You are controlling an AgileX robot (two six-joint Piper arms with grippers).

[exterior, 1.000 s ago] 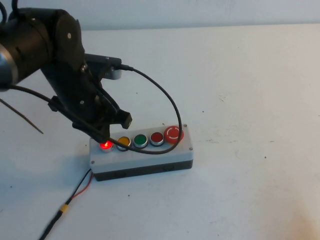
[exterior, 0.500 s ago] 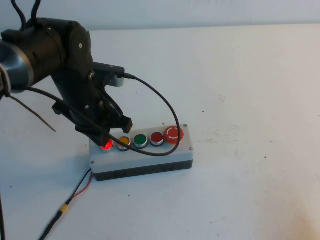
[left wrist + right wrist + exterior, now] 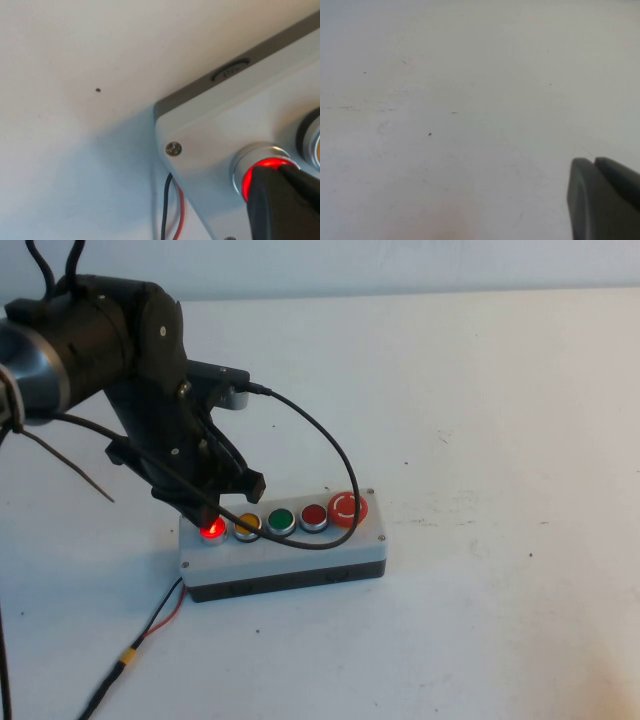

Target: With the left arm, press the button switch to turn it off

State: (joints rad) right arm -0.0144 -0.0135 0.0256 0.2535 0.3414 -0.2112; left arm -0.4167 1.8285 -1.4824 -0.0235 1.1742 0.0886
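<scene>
A grey switch box (image 3: 290, 555) lies on the white table with a row of buttons. The leftmost button (image 3: 212, 531) glows red and also shows in the left wrist view (image 3: 247, 175). My left gripper (image 3: 207, 517) is shut, its black fingertips (image 3: 280, 200) resting on top of that lit button. Beside it are a yellow button (image 3: 247, 524), a green button (image 3: 281, 520), a red button (image 3: 314, 515) and a large red mushroom button (image 3: 347, 508). My right gripper (image 3: 600, 172) is shut and empty over bare table, seen only in the right wrist view.
A black camera cable (image 3: 330, 455) loops from the left wrist over the box. Red and black wires (image 3: 160, 618) run from the box's left end toward the table's front edge and show in the left wrist view (image 3: 171, 210).
My left arm swung slightly right and settled lower on the leftmost button a second ago; since half a second ago it is nearly still. The button stays lit red.
</scene>
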